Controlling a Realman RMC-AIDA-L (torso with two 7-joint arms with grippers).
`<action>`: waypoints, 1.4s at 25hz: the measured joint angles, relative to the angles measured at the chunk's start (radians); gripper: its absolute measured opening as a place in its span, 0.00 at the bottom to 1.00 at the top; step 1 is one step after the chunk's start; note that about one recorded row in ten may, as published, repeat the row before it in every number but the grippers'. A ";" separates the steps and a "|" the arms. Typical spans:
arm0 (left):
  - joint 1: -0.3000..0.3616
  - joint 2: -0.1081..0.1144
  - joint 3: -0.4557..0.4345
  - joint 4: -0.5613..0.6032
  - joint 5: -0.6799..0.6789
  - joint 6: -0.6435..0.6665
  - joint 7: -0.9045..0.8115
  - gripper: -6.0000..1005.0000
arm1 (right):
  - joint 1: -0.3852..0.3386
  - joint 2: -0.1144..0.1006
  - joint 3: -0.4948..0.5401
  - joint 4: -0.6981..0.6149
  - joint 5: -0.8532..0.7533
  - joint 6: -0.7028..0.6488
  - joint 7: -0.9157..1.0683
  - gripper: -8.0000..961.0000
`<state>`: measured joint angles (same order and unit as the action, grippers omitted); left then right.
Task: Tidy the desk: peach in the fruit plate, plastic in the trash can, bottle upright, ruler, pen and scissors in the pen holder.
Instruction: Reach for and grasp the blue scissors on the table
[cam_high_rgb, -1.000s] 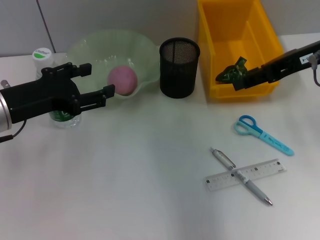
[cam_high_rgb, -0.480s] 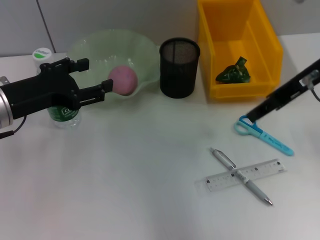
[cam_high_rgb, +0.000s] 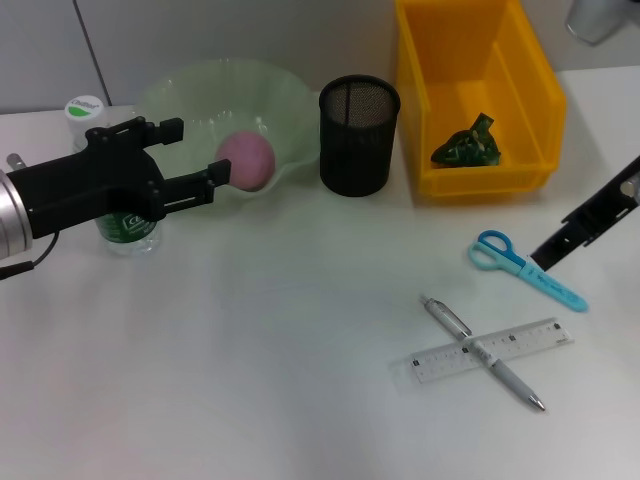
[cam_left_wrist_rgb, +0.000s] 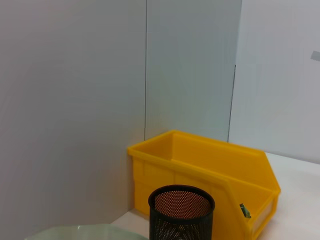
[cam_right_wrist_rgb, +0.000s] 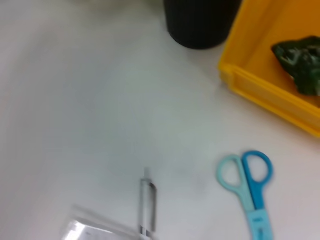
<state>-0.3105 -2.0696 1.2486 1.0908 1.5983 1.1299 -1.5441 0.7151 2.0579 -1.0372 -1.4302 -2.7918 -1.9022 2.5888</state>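
- The crumpled green plastic (cam_high_rgb: 466, 142) lies inside the yellow trash can (cam_high_rgb: 520, 60), on its floor toward the front wall; the right wrist view also shows it there (cam_right_wrist_rgb: 300, 62).
- The pink peach (cam_high_rgb: 246, 160) sits in the pale green fruit plate (cam_high_rgb: 190, 85), at 9 o'clock from the black mesh pen holder (cam_high_rgb: 358, 135).
- The bottle (cam_high_rgb: 120, 225) stands upright with its green-and-white cap (cam_high_rgb: 84, 108) on top, at 8 o'clock from the fruit plate, largely hidden behind the left arm.
- The blue scissors (cam_high_rgb: 525, 268) lie flat on the white desk (cam_high_rgb: 250, 380), at 6 o'clock from the trash can.
- The pen (cam_high_rgb: 480, 352) lies crossed over the clear ruler (cam_high_rgb: 535, 339), at 7 o'clock from the scissors.
- The left gripper (cam_high_rgb: 190, 160) hangs in front of the bottle with its fingers spread apart and nothing between them, fingertips near the peach's side of the plate.
- The right gripper (cam_high_rgb: 555, 250) reaches in from 3 o'clock, its tip well above the desk, over the scissors' middle; whether its fingers are apart or together I cannot tell.
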 joint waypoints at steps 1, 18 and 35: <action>-0.005 0.000 0.000 -0.007 0.000 -0.002 0.001 0.80 | -0.001 0.000 -0.001 0.000 -0.012 0.000 -0.004 0.62; -0.048 0.000 0.000 -0.053 -0.002 -0.027 0.015 0.80 | -0.048 0.000 0.027 0.073 -0.031 0.099 -0.114 0.54; -0.073 0.000 0.000 -0.090 -0.001 -0.038 0.027 0.80 | -0.035 -0.011 0.065 0.178 -0.033 0.162 -0.157 0.63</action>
<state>-0.3836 -2.0691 1.2486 1.0011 1.5969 1.0918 -1.5166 0.6800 2.0466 -0.9723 -1.2527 -2.8248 -1.7403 2.4315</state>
